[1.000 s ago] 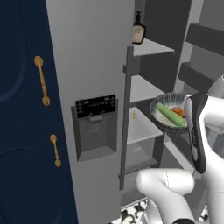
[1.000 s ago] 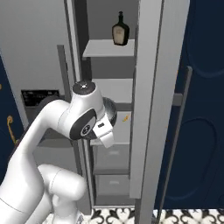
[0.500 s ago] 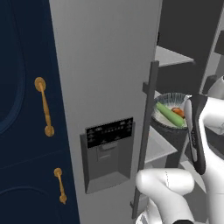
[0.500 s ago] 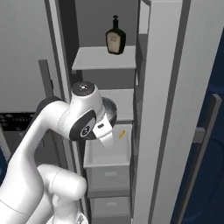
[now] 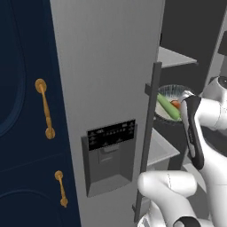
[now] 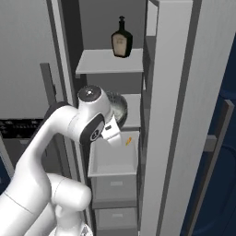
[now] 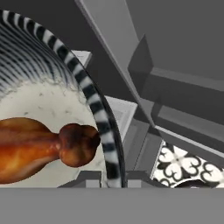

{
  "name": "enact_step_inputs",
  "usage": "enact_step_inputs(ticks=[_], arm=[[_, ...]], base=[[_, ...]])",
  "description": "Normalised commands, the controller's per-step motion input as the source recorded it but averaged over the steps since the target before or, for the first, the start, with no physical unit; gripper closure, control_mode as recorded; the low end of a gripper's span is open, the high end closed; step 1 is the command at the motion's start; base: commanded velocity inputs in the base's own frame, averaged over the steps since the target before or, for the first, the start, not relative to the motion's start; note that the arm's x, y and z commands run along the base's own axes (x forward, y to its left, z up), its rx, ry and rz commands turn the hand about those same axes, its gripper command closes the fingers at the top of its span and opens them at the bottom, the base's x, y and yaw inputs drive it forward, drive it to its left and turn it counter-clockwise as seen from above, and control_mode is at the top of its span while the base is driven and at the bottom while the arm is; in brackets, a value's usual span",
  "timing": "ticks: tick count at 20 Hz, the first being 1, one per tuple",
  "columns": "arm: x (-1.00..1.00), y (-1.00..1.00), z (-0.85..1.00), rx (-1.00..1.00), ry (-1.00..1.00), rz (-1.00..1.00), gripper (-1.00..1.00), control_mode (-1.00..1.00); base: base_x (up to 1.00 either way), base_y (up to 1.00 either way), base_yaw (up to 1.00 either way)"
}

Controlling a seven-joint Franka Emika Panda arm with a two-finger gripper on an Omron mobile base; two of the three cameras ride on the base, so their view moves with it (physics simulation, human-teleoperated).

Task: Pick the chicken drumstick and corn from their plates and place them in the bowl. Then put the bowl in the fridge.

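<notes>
My gripper point(image 6: 115, 124) is shut on the rim of the dark grey bowl point(image 5: 174, 94) and holds it up in front of the open fridge point(image 5: 106, 66). In the bowl lie the green corn point(image 5: 167, 106) and the reddish-brown chicken drumstick point(image 7: 39, 148). In the hand view the bowl's striped rim point(image 7: 101, 120) curves down to the bottom edge, with the fridge's grey shelves beyond it. From the right base view the bowl point(image 6: 121, 106) sits behind my wrist, level with the middle shelf. The plates are out of view.
The fridge door with its dark dispenser panel point(image 5: 111, 133) and long bar handle point(image 5: 148, 137) stands shut on the left. A brown bottle point(image 6: 121, 42) is on the upper shelf. A white drawer point(image 6: 114, 159) lies below, with a small orange item point(image 6: 129, 140) above it. A navy cabinet point(image 5: 22, 133) has brass handles.
The whole picture has shifted and the fridge looks larger and closer: the base has driven towards it. The bowl stays in my grip in the same pose.
</notes>
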Motion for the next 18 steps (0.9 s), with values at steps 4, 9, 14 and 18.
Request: enact_step_inputs(ticks=[4,9,14,18], arm=[[0.64,-0.12,0.0,0.11,-0.13,-0.06,1.0,-1.0],[0.75,0.01,-0.12,0.01,-0.05,0.0,1.0,-1.0],[0.54,-0.08,-0.07,0.05,0.0,0.08,1.0,-1.0],[0.48,0.0,-0.16,0.1,0.0,0.13,1.0,-1.0]], base=[[0.0,0.0,0.0],[0.0,0.0,0.0],[0.0,0.0,0.0],[0.0,0.0,0.0]])
